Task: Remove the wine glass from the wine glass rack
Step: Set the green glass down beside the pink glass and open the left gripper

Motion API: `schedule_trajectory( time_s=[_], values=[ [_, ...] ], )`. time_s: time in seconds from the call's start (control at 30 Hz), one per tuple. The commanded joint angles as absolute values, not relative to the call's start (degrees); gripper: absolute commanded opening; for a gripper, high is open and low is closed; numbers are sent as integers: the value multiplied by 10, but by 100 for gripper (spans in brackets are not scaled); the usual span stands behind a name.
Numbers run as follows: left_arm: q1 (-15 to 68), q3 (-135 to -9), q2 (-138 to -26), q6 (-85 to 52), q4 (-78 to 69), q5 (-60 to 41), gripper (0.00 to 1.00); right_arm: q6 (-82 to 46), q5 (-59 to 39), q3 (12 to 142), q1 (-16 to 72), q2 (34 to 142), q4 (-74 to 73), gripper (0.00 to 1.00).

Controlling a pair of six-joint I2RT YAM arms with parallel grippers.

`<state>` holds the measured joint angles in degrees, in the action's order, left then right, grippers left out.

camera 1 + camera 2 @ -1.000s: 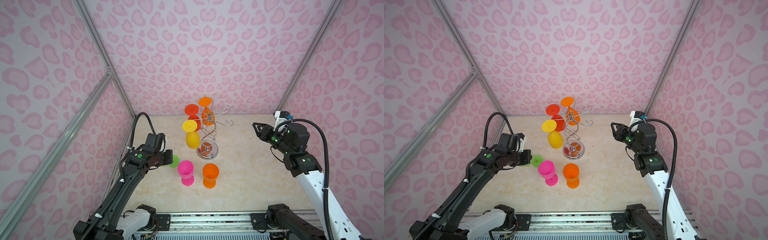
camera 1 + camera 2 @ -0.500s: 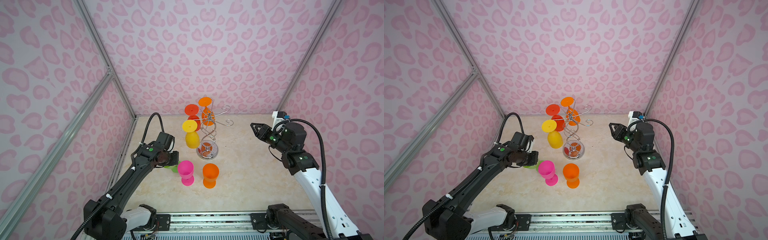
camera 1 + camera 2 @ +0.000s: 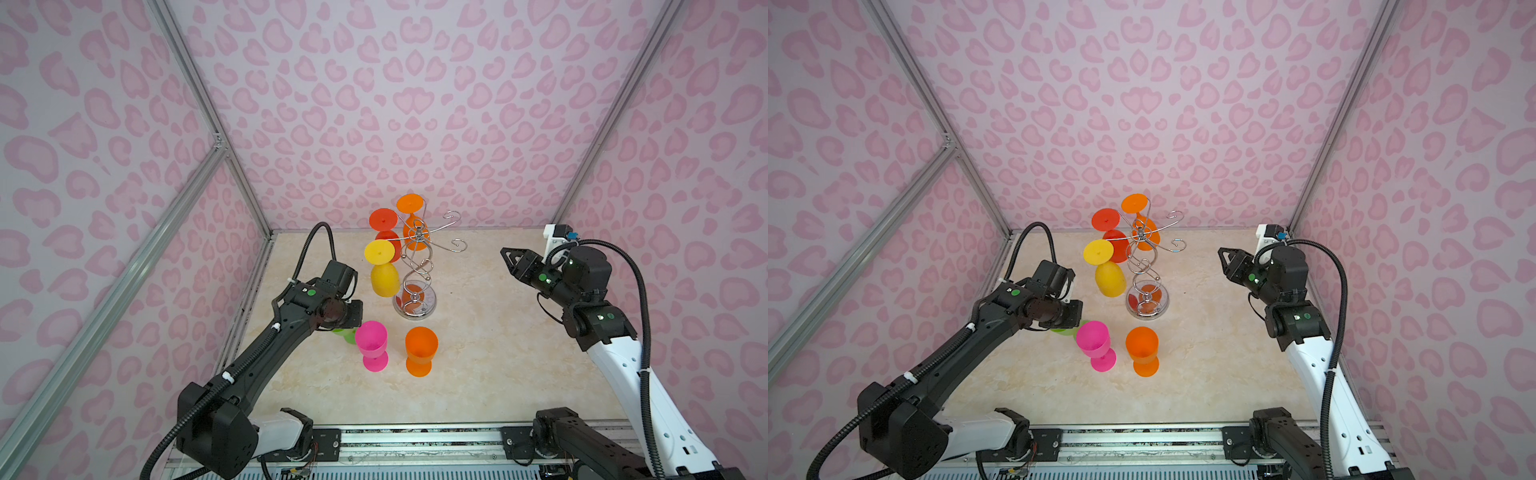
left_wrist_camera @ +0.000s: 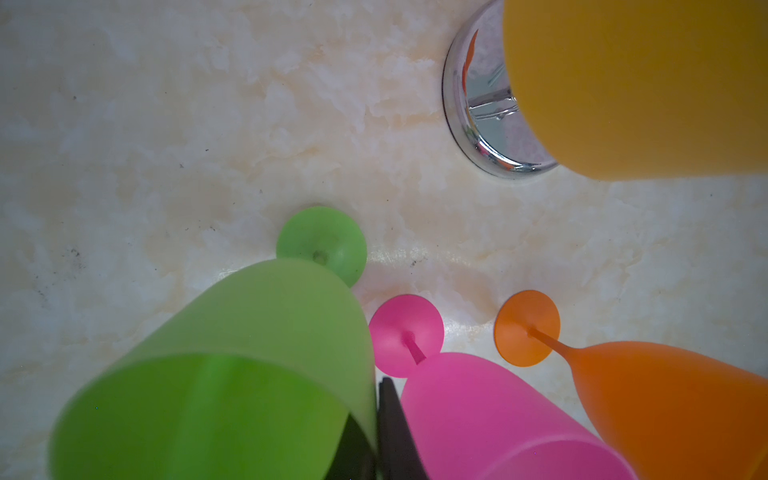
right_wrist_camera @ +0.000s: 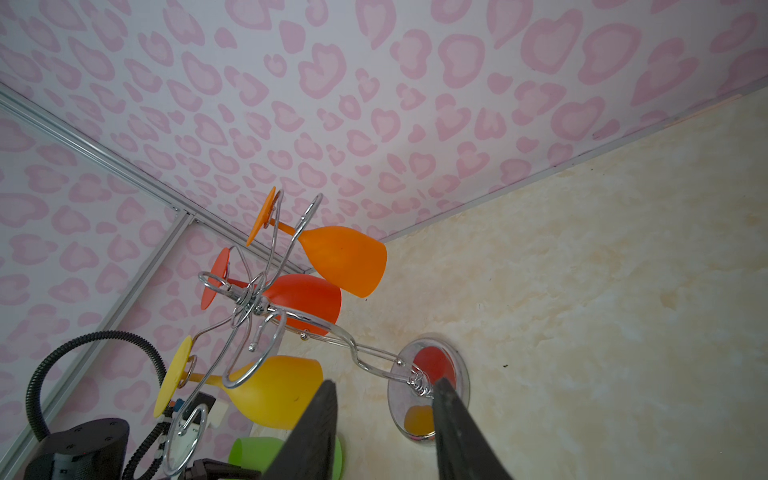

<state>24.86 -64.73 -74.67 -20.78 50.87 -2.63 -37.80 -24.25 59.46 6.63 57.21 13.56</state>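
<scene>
left pincer (image 4: pixel 376 440) is clamped almost closed on the rim of the green wine glass (image 4: pixel 232 374), near the base of the wine glass rack (image 3: pixel 427 300). only the left wrist view shows that grip; both top views give just a green sliver under the arm. right pincer (image 5: pixel 386 384) hangs part open, empty, well apart from the rack. one rack, six glasses: yellow glass (image 3: pixel 384 279), red glass (image 3: pixel 383 219) and hanging orange glass (image 3: pixel 409 204) on it; green, pink glass (image 3: pixel 371 343) and standing orange glass (image 3: pixel 421 347) off it, by the bench (image 3: pixel 498 353).
</scene>
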Motion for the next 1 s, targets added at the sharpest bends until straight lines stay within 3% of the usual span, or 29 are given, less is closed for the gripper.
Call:
schedule_trajectory(
  time_s=[0.0, 0.57, 0.97],
  values=[
    [249, -654, -750, -202, 514, -21, 14, -372, -247, 590, 65, 570, 128, 39],
    [251, -693, -720, -204, 512, -72, 35, -369, -249, 578, 59, 562, 130, 39],
    [248, -731, -573, -268, 480, -45, 55, -372, -252, 565, 55, 558, 124, 40]
  ],
)
